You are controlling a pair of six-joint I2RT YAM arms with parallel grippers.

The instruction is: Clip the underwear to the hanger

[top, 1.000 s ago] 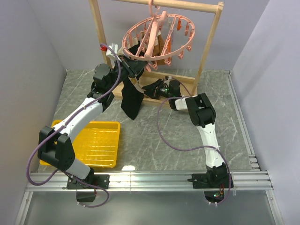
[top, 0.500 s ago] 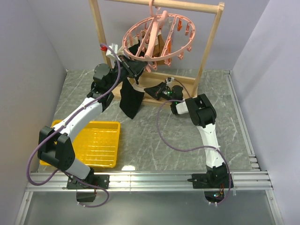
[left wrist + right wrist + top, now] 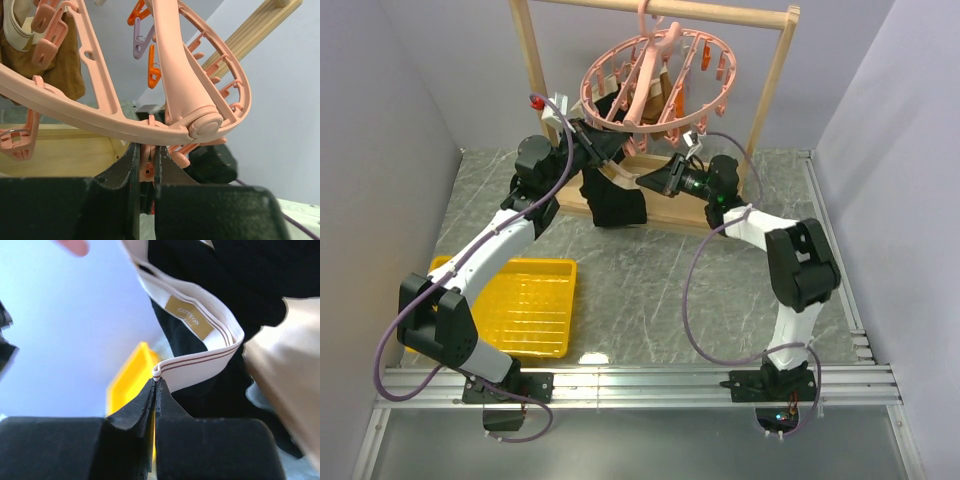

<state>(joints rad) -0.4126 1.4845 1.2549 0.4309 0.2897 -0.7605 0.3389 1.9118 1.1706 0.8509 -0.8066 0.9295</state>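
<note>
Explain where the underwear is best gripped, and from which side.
Grip the underwear at the folded corner of its waistband, edge-on from the right: a flat strip clear of the limp cloth. The right tool pinches there.

You're looking at the hanger [image 3: 647,85] hanging by its hook from the rack's top bar [image 3: 720,12]: salmon-pink oval ring, thick central crossbar, small pegs dangling all round, mostly salmon, a few orange, one lilac. The ring is sitting tilted, not level. The underwear [image 3: 615,205] is hanging bunched just below the ring's left rim, black fabric drooping down in a lump. Its waistband [image 3: 200,340] — pale tan-pink, thin dark-red stripes, gold COTTON label — is folding over on itself, with the folded edge being pinched and drawn out to the right. Can't tell whether any peg is biting it.
</note>
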